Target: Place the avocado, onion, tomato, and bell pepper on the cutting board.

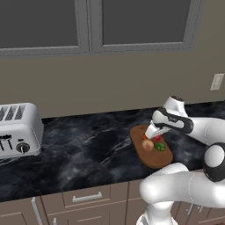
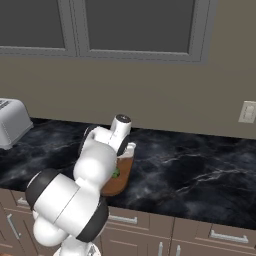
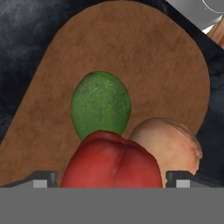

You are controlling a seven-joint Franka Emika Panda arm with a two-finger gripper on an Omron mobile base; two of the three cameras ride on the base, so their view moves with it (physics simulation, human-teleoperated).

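Note:
The brown oval cutting board lies on the black counter, also seen as board and board. On it rest the green avocado, the peach onion and a red lobed bell pepper, all close together. My gripper hangs just above the pepper, open, one fingertip on each side of it with a small gap. From the base I see the onion, the avocado and my gripper. An orange-red patch beside the hand may be the tomato.
A silver toaster stands at the counter's far left. Dark marble counter spreads between it and the board. A wall with a socket and window frames runs behind. Drawers sit below the front edge.

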